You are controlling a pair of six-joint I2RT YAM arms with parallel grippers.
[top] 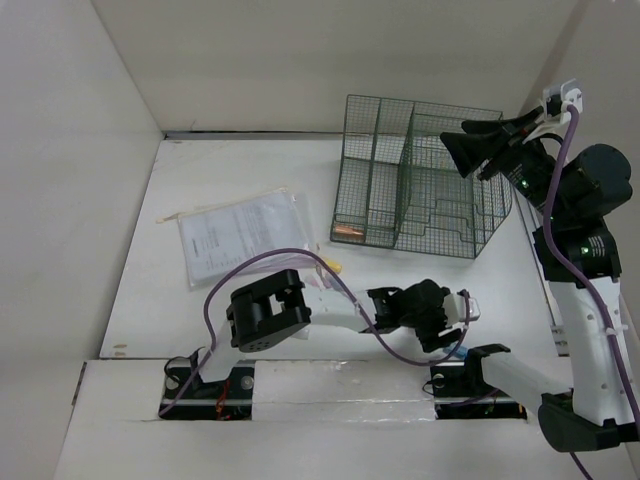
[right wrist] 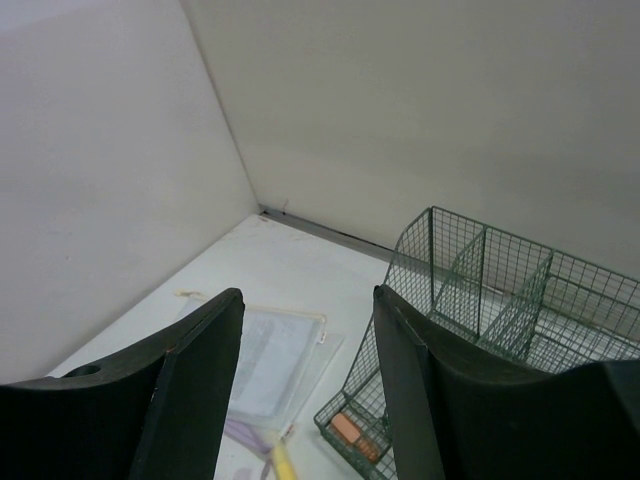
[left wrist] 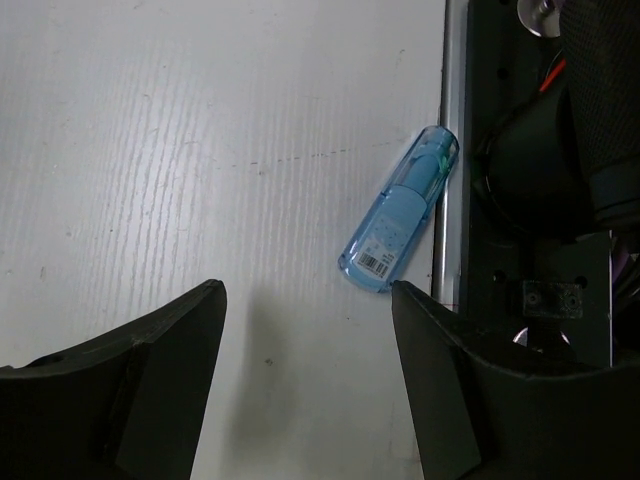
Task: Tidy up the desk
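Left wrist view: spread fingers near a blue bottle.
Left gripper (left wrist: 305, 300) hangs empty, fingers apart, above the desk (left wrist: 180, 140); the bottle lies on it at 1 o'clock. Right gripper (right wrist: 305, 305), fingers likewise apart and empty, has the green mesh organizer (right wrist: 480, 290) at 4 o'clock.

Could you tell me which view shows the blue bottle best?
Left wrist view: the blue bottle lies whole on the desk, label visible. The top view barely shows it; right wrist, nothing.
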